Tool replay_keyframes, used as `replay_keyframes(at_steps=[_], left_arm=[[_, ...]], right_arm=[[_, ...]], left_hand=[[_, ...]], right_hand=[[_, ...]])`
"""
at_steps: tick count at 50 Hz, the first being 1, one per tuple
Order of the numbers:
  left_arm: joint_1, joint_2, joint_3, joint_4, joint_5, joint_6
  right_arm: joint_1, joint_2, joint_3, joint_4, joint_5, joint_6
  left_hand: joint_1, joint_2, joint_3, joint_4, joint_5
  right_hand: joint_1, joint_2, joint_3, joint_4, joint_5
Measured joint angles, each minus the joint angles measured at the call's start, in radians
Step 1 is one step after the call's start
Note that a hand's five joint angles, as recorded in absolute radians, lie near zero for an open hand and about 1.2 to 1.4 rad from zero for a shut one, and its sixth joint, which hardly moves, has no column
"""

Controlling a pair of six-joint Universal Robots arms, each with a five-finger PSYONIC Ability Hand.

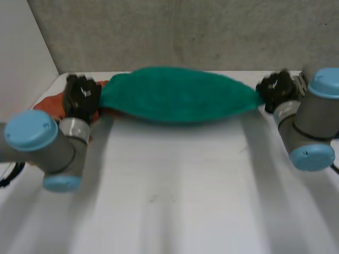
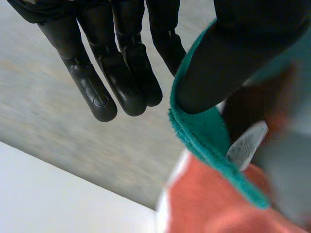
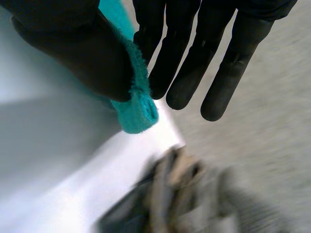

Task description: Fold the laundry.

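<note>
Currently: white table (image 1: 175, 185), with the green cloth (image 1: 177, 95) stretched as a long band across its far side between the two hands. The band is widest in the middle and narrows to a point at each end; head view cannot settle whether its lower edge touches the table.

Left arm (image 1: 47, 143) and right arm (image 1: 312, 121) reach forward, one to each end of the cloth.

Orange cloth (image 1: 50, 103) lies on the table's far left corner, under and beside the left hand (image 1: 80, 95).

Left hand, own wrist view (image 2: 228, 53): thumb presses the green cloth's (image 2: 204, 131) edge against a finger. The remaining fingers (image 2: 121, 77) are straight and clear of it. Orange cloth (image 2: 204, 199) sits just below the pinched end.

Right hand (image 1: 276, 89), own wrist view (image 3: 73, 48): thumb clamps the cloth's (image 3: 138, 109) end, bunched into a small roll, against a finger. Other fingers (image 3: 184, 73) extended, holding nothing.

White label (image 2: 245, 145) shows at the green cloth's left end.
</note>
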Motion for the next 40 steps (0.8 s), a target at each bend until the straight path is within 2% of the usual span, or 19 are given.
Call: replay_keyframes(at_steps=[3, 8, 10, 13, 14, 20, 24, 28, 33, 40], left_arm=[[-0.002, 0.025, -0.08, -0.008, 0.0, 0.006], [-0.007, 0.19, -0.282, -0.09, -0.001, 0.025], [-0.009, 0.308, -0.383, -0.191, -0.002, 0.042], [-0.011, 0.39, -0.44, -0.292, -0.003, 0.056], [-0.014, 0.447, -0.472, -0.387, -0.004, 0.068], [-0.028, 0.552, -0.502, -0.68, -0.002, 0.089], [-0.034, 0.532, -0.454, -0.741, -0.003, 0.094], [-0.037, 0.451, -0.367, -0.703, -0.005, 0.094], [-0.046, 0.299, -0.227, -0.566, -0.009, 0.093], [-0.065, 0.023, 0.006, -0.279, -0.016, 0.108]], right_arm=[[-0.004, -0.001, 0.037, 0.086, -0.007, -0.003], [-0.028, -0.103, 0.18, 0.301, -0.017, -0.052], [-0.064, -0.204, 0.293, 0.415, -0.019, -0.127], [-0.095, -0.278, 0.379, 0.48, -0.019, -0.198], [-0.123, -0.345, 0.455, 0.525, -0.019, -0.27], [-0.166, -0.463, 0.576, 0.558, -0.018, -0.397], [-0.167, -0.476, 0.567, 0.52, -0.021, -0.399], [-0.16, -0.433, 0.516, 0.442, -0.03, -0.347], [-0.129, -0.292, 0.398, 0.304, -0.031, -0.261], [-0.077, -0.055, 0.184, 0.146, 0.031, -0.212]], left_hand=[[0.0, 0.0, 0.0, 0.0, 0.0], [0.0, 0.0, 0.0, 0.0, 0.0], [0.0, 0.0, 0.0, 0.0, 0.0], [0.0, 0.0, 0.0, 0.0, 0.0], [0.0, 0.0, 0.0, 0.0, 0.0], [0.0, 0.0, 0.0, 0.0, 0.0], [0.0, 0.0, 0.0, 0.0, 0.0], [0.0, 0.0, 0.0, 0.0, 0.0], [0.0, 0.0, 0.0, 0.0, 0.0], [0.0, 0.0, 0.0, 0.0, 0.0]], right_hand=[[0.0, 0.0, 0.0, 0.0, 0.0], [0.0, 0.0, 0.0, 0.0, 0.0], [0.0, 0.0, 0.0, 0.0, 0.0], [0.0, 0.0, 0.0, 0.0, 0.0], [0.0, 0.0, 0.0, 0.0, 0.0], [0.0, 0.0, 0.0, 0.0, 0.0], [0.0, 0.0, 0.0, 0.0, 0.0], [0.0, 0.0, 0.0, 0.0, 0.0], [0.0, 0.0, 0.0, 0.0, 0.0], [0.0, 0.0, 0.0, 0.0, 0.0]])
